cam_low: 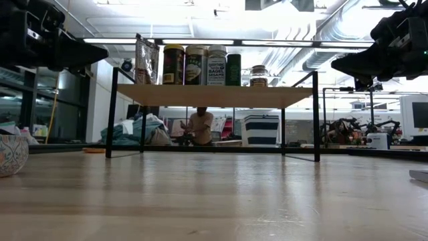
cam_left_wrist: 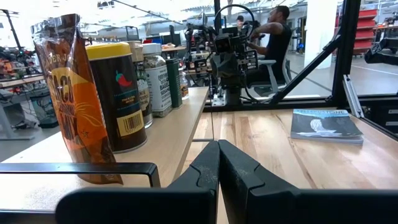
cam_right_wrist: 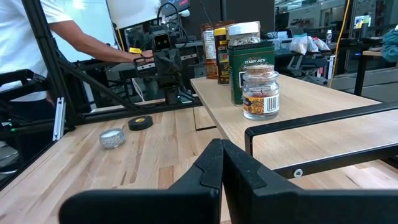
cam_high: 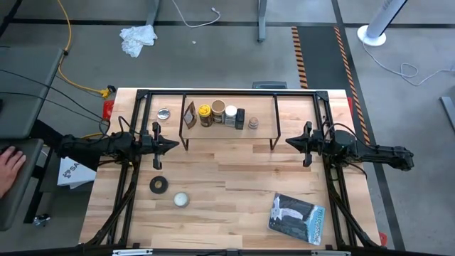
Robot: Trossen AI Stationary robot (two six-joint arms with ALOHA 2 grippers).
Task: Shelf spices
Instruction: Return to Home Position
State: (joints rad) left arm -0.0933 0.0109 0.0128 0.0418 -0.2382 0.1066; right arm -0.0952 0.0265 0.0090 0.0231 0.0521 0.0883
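Spices [cam_high: 217, 114] on shelf [cam_high: 213, 135]; left end effector [cam_high: 173, 146], right end effector [cam_high: 289, 142] clenched, empty, flanking it; I home them without clipping shelf.

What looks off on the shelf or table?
Nothing stands out. All six spices stand in a row on the shelf, none tipped, nothing spilled. Left gripper and right gripper wait off its ends, jaws shut.

Spices in a row on the shelf [cam_high: 267, 108]
Brown packet [cam_high: 189, 115], yellow-lidded jar [cam_high: 205, 114], tan-lidded jar [cam_high: 218, 110], white-capped bottle [cam_high: 230, 114], dark bottle [cam_high: 240, 118], tiny brown-topped jar [cam_high: 254, 124]: all upright on its light wood plank.
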